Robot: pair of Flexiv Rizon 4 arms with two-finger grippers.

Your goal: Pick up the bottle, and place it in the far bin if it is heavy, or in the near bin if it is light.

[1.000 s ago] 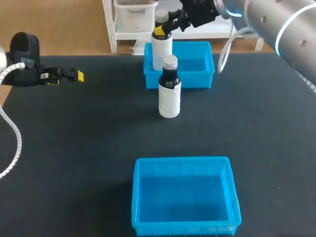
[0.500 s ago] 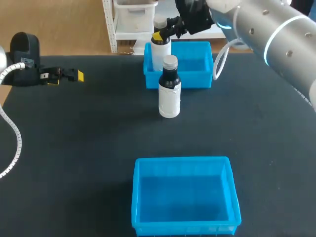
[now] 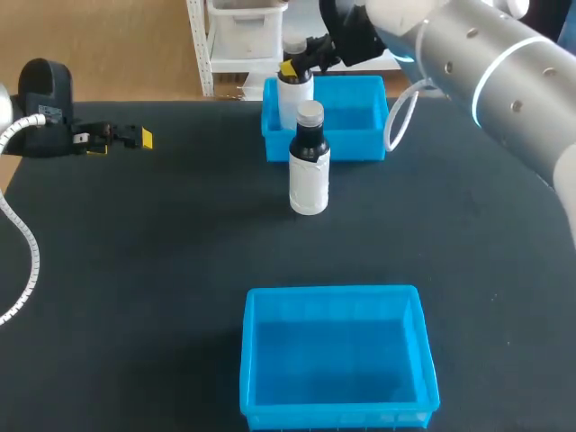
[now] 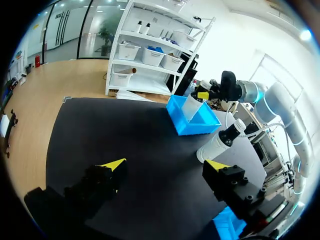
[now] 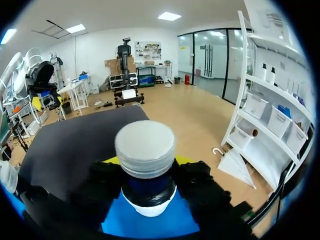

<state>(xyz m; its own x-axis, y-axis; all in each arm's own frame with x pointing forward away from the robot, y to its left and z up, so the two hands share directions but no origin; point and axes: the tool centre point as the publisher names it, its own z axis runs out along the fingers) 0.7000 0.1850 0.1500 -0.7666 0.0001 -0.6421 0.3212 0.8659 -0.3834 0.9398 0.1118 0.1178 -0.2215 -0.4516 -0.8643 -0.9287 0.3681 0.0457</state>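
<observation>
Right pincer point(image 3: 290, 66) is letting go of a white bottle point(image 3: 294, 97) at the neck, just under the cap point(image 5: 145, 145), tips on both sides. Bottle is upright in the left end of the far bin point(image 3: 364, 146); base contact cannot be told. Judgement: stiff plastic, smooth sides likely slippery; neck is the sound hold. Weight unconfirmed. Second bottle point(image 3: 309, 175) stands before that bin. Left pincer point(image 3: 126, 138) spread, well apart.

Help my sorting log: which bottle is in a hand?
The rear bottle, at the far bin: the right hand is letting go of its neck. The front bottle stands free on the table.
</observation>
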